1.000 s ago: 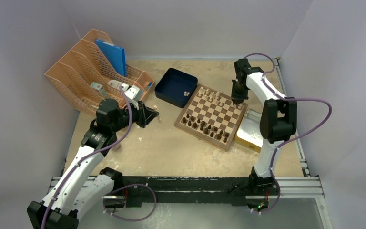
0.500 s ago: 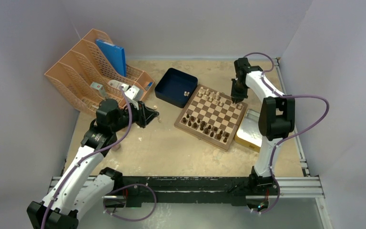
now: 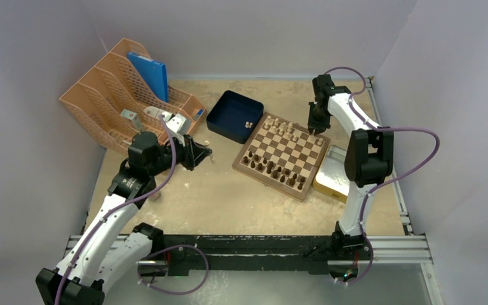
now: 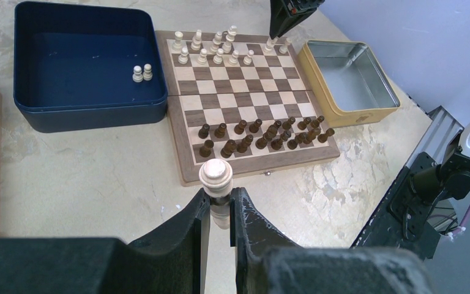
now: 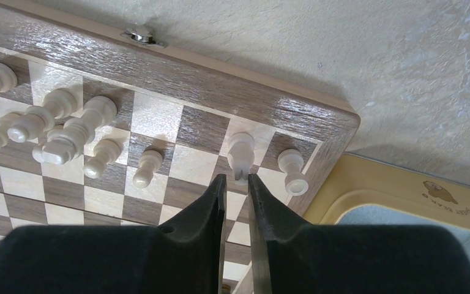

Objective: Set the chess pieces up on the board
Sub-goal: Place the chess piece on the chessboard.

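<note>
Over the board's [image 3: 281, 154] far right corner, the right gripper [image 5: 237, 180] points down with its jaws a narrow slit apart, gripping nothing. A cream piece [image 5: 240, 153] stands on the board right at the tips, its top at the mouth of the slit and the fingers [image 5: 217, 196] clear on either side. Just beside it, toward the corner, stands another small cream one. More cream pieces [image 4: 217, 49] line the two rows along that far rim, several crowded together. Dark pieces [image 4: 263, 131] fill the two rows along the near rim, and the middle squares are bare. A metal tin [image 4: 367, 115] lies against the board's right side.

Well apart, left of the board, the left gripper [image 4: 219, 195] hangs over the table near the orange rack [image 3: 127, 95]. Its jaws are clamped on a tall cream piece, held upright by the stem with the round head above the fingertips. A blue tray [image 4: 85, 113] touches the board's left edge, and two cream pieces stand side by side inside it near the board side.
</note>
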### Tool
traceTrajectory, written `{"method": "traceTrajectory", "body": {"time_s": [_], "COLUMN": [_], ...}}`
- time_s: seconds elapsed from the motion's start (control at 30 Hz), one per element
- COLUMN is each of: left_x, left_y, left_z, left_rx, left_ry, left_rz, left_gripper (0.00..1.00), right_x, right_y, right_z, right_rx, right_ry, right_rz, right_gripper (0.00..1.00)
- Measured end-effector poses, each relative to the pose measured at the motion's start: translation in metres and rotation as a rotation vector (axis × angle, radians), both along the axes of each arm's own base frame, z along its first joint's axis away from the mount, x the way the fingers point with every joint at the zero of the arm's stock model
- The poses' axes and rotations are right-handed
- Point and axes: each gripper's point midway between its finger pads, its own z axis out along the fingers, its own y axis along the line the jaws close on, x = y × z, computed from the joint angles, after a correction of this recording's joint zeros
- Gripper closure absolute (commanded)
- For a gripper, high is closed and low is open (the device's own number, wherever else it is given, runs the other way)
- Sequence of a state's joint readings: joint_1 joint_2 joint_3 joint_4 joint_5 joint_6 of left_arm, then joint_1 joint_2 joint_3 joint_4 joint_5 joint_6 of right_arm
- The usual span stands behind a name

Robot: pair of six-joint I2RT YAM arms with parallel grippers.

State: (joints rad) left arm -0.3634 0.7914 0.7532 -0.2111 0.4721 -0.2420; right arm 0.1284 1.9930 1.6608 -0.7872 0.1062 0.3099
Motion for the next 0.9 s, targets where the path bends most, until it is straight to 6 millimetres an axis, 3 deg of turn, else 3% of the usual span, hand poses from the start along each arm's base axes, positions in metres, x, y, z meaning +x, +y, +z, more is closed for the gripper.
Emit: {"method": "traceTrajectory", "body": {"time_s": [0.57,0.9], "left_x": [-0.0004,-0.0006], "left_y": [0.0002,0.0002], "left_z": [0.0008,0.0012], "left_rx": [-0.001,-0.002], "left_ry": [-0.003,-0.004], "left_rz": [0.000,0.000], "left_gripper": [1.00,1.00], "right_x": [0.0013,0.0018], "right_y": [-0.0020,-0.0064], "right_z": [0.0006,0.0007], "right_rx": [-0.010,-0.034], "right_ry": [-0.006,-0.009], "right_rz": [-0.003,-0.014], "right_gripper": [0.89,0.86]}}
